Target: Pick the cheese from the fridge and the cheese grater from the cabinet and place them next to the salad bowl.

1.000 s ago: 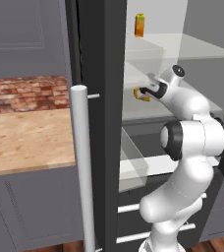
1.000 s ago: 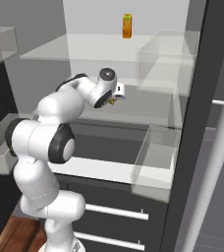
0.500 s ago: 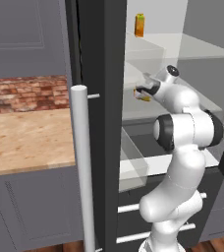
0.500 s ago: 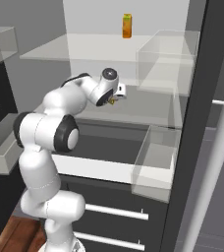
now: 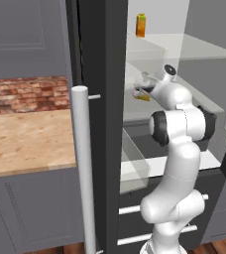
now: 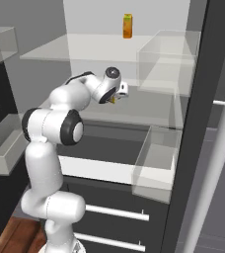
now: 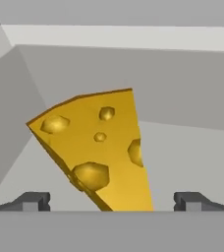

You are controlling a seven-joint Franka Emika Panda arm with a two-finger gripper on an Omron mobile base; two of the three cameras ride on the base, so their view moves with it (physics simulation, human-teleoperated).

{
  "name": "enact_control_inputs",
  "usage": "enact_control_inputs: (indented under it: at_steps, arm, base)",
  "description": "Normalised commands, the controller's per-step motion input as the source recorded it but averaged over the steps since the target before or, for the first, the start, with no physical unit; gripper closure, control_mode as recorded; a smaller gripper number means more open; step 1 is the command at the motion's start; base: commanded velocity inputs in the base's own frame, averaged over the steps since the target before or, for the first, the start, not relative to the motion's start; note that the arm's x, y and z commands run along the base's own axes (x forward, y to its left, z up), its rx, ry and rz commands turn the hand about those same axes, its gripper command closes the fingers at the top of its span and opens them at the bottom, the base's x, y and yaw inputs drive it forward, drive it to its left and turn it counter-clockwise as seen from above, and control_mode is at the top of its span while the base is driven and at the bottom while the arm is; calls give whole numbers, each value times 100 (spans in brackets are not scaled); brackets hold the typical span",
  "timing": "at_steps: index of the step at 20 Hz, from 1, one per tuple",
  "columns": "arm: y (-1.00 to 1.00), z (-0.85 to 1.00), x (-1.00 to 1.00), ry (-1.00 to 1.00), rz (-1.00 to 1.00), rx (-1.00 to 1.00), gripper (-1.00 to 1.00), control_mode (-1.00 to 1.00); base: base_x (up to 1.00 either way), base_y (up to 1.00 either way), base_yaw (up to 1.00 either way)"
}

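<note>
Counting what I have here: one cheese (image 7: 101, 152) wedge, one orange carton (image 6: 128, 25), one fridge (image 6: 193, 99) standing open, and my single gripper (image 7: 111, 201). My jaws are spread as wide as they go and grip nothing; through the hand camera the two dark fingertips (image 7: 33, 201) stand well apart, one on either side of the wedge, and the cheese sits between them and just ahead, with a clear gap to each tip, so I see no contact. The wedge is yellow-orange with several rounded holes on its broad face, a darker rind edge along the top, and it narrows toward my jaws. It rests on a clear glass shelf (image 6: 149, 106) inside the white fridge interior. From the base cameras, the gripper is reached in over that same shelf, with a sliver of the yellow cheese showing at its tip. The orange carton stands upright on the shelf above the jaws, well apart from them.
</note>
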Motion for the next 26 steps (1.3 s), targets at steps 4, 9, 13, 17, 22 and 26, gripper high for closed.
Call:
enact_control_inputs:
  at_steps: [4, 9, 13, 17, 22, 26]
  arm:
    - [1, -10, 32, 1, 0, 0, -100, -100]
    - [5, -24, 5, 0, 0, 0, -100, -100]
    - [12, -30, 0, 0, 0, 0, -100, -100]
    - [16, -30, 0, 0, 0, 0, -100, -100]
    - [24, -28, 7, -4, 1, -1, -100, -100]
    - [31, -46, 10, 0, 0, -4, 100, -100]
  base:
    - [0, 0, 0]
    - [0, 0, 0]
    - [0, 0, 0]
    - [0, 0, 0]
    - [0, 0, 0]
    - [0, 0, 0]
